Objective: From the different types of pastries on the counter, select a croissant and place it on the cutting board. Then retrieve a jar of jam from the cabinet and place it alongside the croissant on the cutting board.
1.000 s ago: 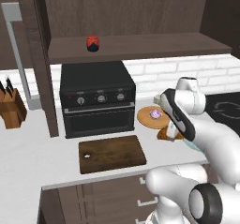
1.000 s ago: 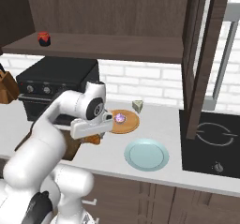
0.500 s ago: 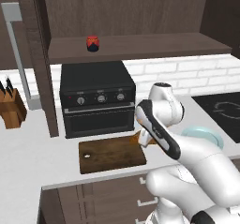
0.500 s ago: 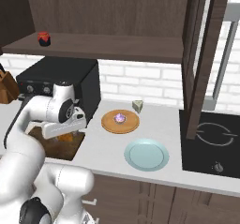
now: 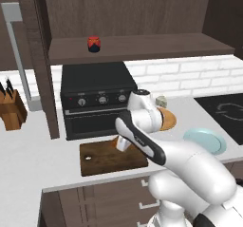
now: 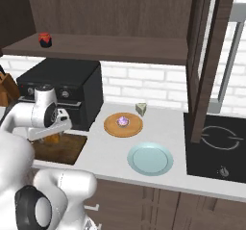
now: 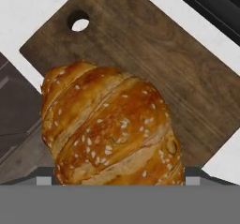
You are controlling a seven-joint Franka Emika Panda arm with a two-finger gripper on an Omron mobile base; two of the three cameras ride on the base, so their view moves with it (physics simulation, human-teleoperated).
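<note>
Over cutting board [image 7: 154,63] w/ croissant [image 7: 110,129] pinched in my gripper [image 5: 122,144], step 1 nearly done. Next: lower, let go, then fetch jam jar [image 5: 94,44] from cabinet shelf.

gripper [image 5: 121,144] fingertips are hidden by the croissant [image 7: 110,129] in the hand view, and the board [image 6: 60,149] is partly blocked by the arm.

Counter [image 5: 28,159] bears cutting board [image 5: 111,157], black oven [image 5: 97,100] (maybe two plates).

Even, soft rendered light, faint shadows, no glare, slightly coarse.
</note>
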